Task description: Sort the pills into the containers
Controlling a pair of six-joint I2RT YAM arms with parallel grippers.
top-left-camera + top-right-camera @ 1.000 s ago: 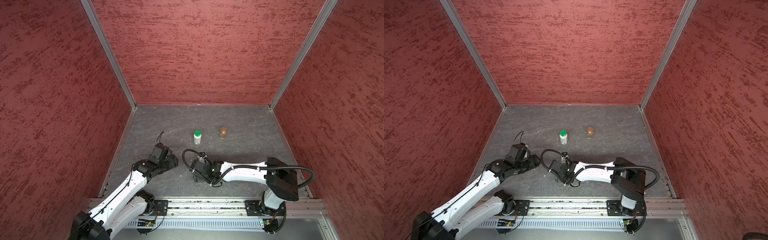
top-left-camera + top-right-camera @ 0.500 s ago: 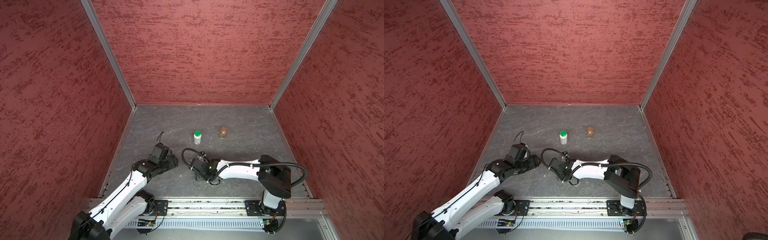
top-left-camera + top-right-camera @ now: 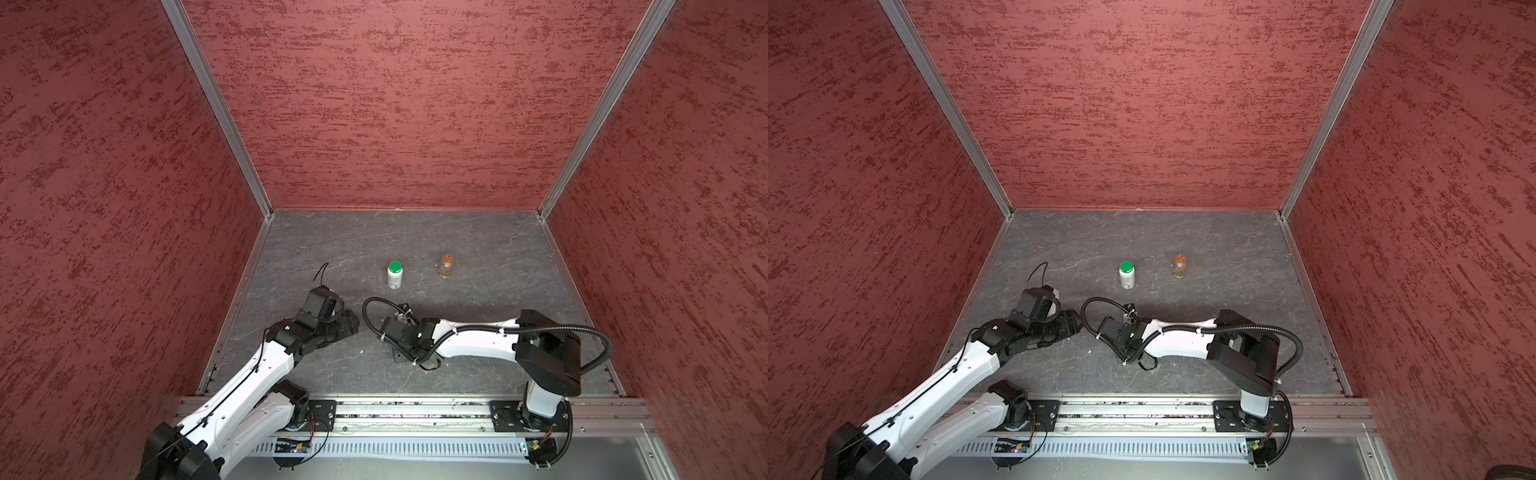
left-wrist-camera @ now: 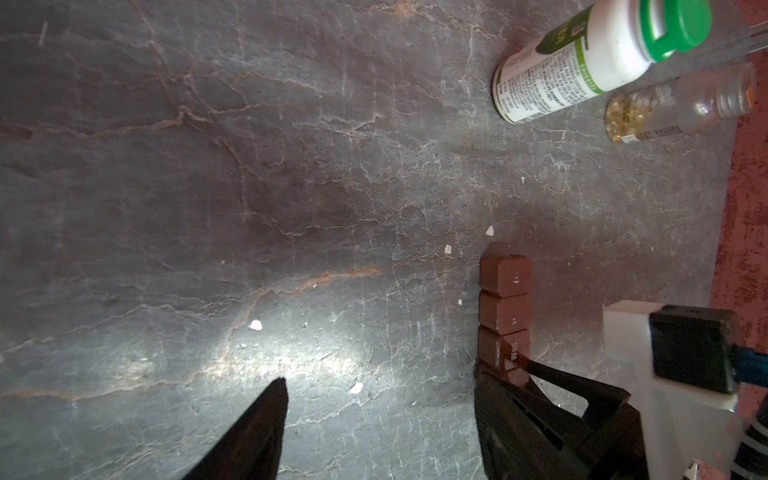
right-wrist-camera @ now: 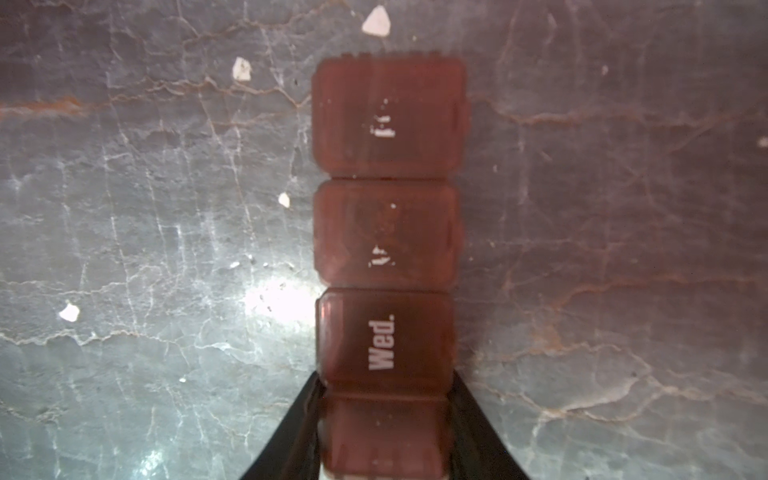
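In both top views my left arm reaches in from seven o'clock, elbow low, my left gripper [image 3: 347, 325] close above the grey veined stone table [image 3: 457, 232]. My right arm lies stretched from four o'clock towards nine, wrist bent down. My right gripper [image 3: 398, 355] is tucked beneath it, and what it grips is hidden there. At twelve o'clock from that wrist stands the white plastic bottle with a green cap [image 3: 395, 275], and at one o'clock, apart from it, the small clear bottle of yellow capsules [image 3: 445, 266].

In the left wrist view my left fingers are spread wide over bare table, pinching nothing. White crumbs [image 4: 255, 325] lie scattered ahead.

In the right wrist view my right fingers [image 5: 291, 428] press on both sides of the brown translucent strip pill organiser [image 5: 386, 232]. They pinch the compartment next to the lid marked "Wed.", which is blurred and cut off. The print on the two farther lids is worn past reading
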